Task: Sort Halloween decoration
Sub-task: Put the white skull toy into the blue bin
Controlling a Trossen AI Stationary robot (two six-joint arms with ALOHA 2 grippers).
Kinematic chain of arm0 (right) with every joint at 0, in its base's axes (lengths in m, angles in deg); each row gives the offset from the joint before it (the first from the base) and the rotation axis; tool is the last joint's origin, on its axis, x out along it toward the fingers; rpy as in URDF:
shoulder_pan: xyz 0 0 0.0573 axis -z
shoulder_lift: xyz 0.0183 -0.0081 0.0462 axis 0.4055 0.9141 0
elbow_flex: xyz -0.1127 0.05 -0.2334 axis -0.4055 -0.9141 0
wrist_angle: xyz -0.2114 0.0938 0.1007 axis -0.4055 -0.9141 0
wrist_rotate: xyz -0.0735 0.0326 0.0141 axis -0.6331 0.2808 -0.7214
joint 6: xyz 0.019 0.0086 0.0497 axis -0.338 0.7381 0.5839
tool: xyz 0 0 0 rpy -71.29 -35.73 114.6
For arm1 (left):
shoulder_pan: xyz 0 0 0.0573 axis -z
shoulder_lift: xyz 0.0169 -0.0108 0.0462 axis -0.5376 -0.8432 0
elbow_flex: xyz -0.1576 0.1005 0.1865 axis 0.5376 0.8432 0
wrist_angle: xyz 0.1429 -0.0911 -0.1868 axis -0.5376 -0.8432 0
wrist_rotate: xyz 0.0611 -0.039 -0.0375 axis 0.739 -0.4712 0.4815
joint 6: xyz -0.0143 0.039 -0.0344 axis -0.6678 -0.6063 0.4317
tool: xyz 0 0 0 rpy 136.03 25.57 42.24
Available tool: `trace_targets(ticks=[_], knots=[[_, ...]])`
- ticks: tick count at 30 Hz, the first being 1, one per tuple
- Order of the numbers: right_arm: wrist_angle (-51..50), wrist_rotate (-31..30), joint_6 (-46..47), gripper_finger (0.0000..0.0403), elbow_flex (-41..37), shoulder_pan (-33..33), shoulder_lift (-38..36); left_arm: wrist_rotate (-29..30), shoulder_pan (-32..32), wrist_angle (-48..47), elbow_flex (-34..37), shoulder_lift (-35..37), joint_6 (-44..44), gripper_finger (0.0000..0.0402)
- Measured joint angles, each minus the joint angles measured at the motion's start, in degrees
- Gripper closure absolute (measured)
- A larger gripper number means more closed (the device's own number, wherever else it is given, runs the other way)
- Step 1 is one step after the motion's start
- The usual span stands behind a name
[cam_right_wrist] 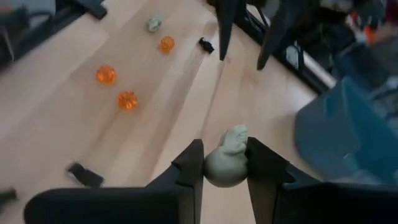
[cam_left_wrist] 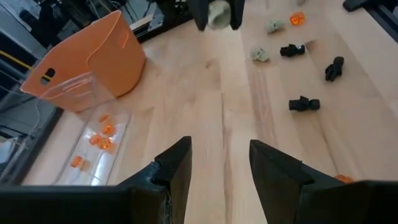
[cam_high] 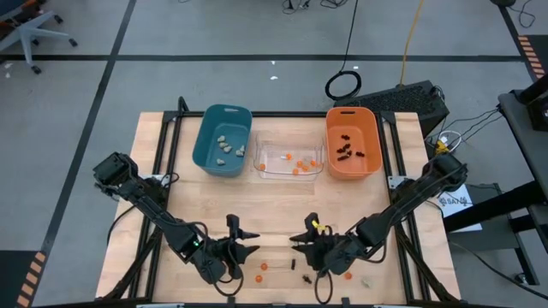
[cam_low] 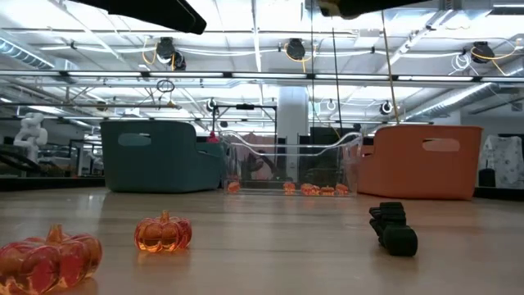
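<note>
Right wrist view shows my right gripper pinching a pale beige-white lumpy trinket above the light wooden table, while my left gripper hovers nearby, jaws spread and holding nothing, near scattered small orange pumpkin trinkets.

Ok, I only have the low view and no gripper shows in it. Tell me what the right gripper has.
Observer: The right gripper is shut on a pale beige lump.
Operator: Now report the left one.
Observer: The left gripper is open and holds nothing.
Operator: Tell me which bin takes that lump.
Observer: The teal plastic bin already holds several pale lumps, seen from above.
</note>
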Motion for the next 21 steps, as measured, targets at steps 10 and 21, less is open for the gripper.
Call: trace_targets(ticks=[10,21], knots=[[-1.13,0.10,-21.27,0.0336,0.02,0.23,-0.38,-0.01,0.07,2.53,0.00,0.00,-1.47,0.0243],[-3.59,0.31,-17.96,0.0338,0.02,0.20,-0.37,-0.02,0.07,7.18,0.02,0.02,-14.33,0.0243]])
